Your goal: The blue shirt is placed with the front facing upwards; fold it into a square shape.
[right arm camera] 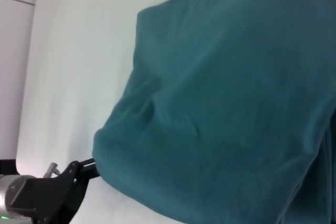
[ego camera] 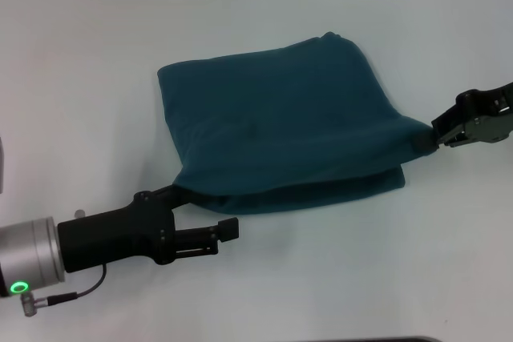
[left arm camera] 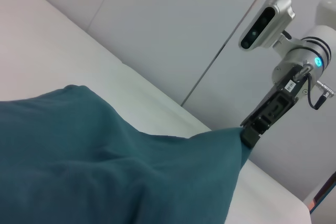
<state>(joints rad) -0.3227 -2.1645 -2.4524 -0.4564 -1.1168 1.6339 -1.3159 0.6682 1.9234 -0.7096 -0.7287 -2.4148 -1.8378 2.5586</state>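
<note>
Fabric of one blue shirt, folded with no lettering showing, lies on the white table. Two grippers touch it: the left gripper is open against the near left corner, the right gripper pinches the right corner. Both wrist views show the grey panelled wall behind; the right wrist view shows mostly cloth.

Head view: high, looking forward and down over the white table. Left wrist view: low and close, facing across the blue shirt toward the right gripper. Right wrist view: close, facing back toward the left gripper. All 3 views share the shirt.
</note>
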